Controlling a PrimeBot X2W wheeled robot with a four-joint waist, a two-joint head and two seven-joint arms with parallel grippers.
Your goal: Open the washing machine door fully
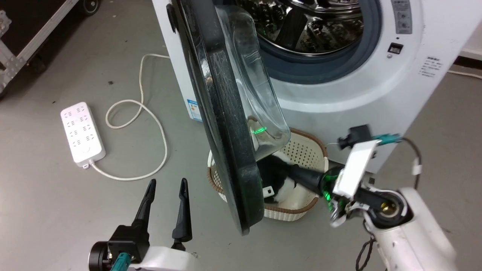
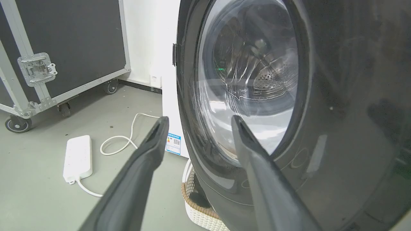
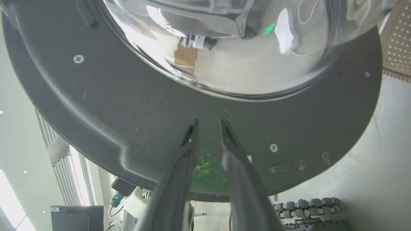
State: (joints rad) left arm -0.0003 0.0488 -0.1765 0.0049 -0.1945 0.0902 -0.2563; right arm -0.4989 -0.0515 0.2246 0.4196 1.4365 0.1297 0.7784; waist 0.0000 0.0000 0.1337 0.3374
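Observation:
The washing machine door (image 1: 226,124) stands partly open, its black disc edge-on to the head view and its glass bowl (image 1: 256,86) facing the washing machine (image 1: 376,86). The steel drum (image 1: 308,26) shows behind it. My right gripper (image 1: 297,175) reaches in behind the door's lower part. In the right wrist view this gripper (image 3: 208,122) is slightly open, its tips against the door's dark inner face (image 3: 128,112) below the bowl (image 3: 224,64). My left gripper (image 1: 167,182) is open and holds nothing, standing apart from the door's glossy outer side (image 2: 337,112).
A cream perforated basket (image 1: 320,148) with dark and white laundry sits on the floor under the door. A white power strip (image 1: 82,131) and its looped cord (image 1: 150,120) lie to the left. A black wheeled case (image 2: 64,48) stands further left.

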